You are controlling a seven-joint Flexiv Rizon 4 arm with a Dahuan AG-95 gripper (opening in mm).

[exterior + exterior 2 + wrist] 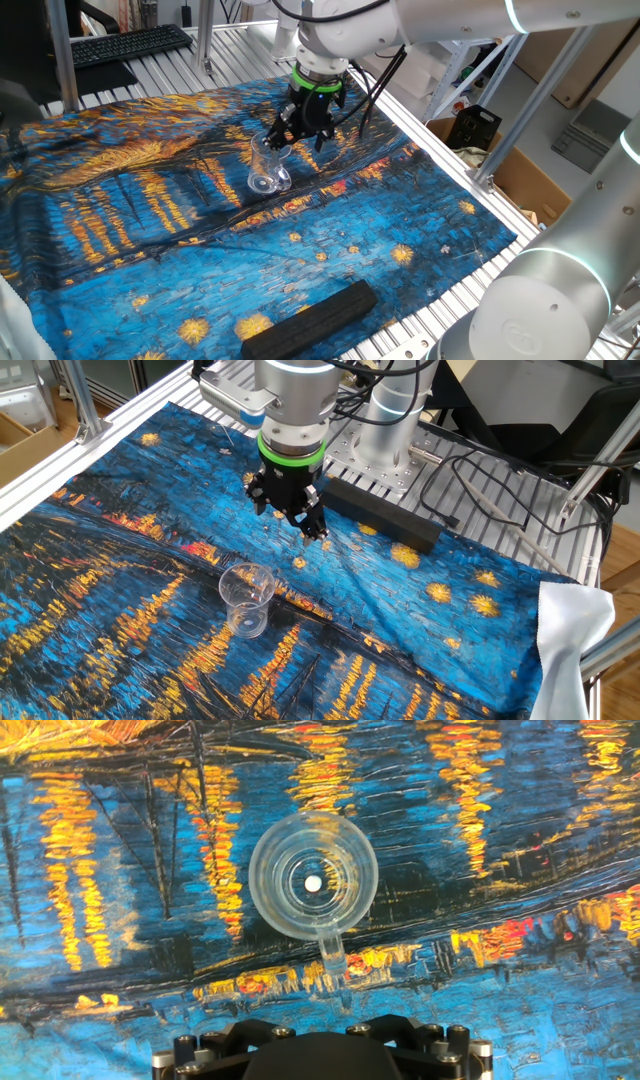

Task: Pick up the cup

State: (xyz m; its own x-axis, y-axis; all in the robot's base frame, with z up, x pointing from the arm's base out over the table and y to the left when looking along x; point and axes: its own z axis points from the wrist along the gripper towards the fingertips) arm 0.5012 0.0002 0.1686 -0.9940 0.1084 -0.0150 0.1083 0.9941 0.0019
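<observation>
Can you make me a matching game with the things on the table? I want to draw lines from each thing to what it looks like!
Things:
1. cup
2. long block
3. cloth
4. ring above the pincer

Looks:
A. green
B. blue with yellow and orange paint strokes
C. clear, see-through
D. black

Pairs: 1-C, 2-D, 3-B, 4-A

The cup (247, 600) stands on the cloth (120, 610), block (385, 518) well apart.
</observation>
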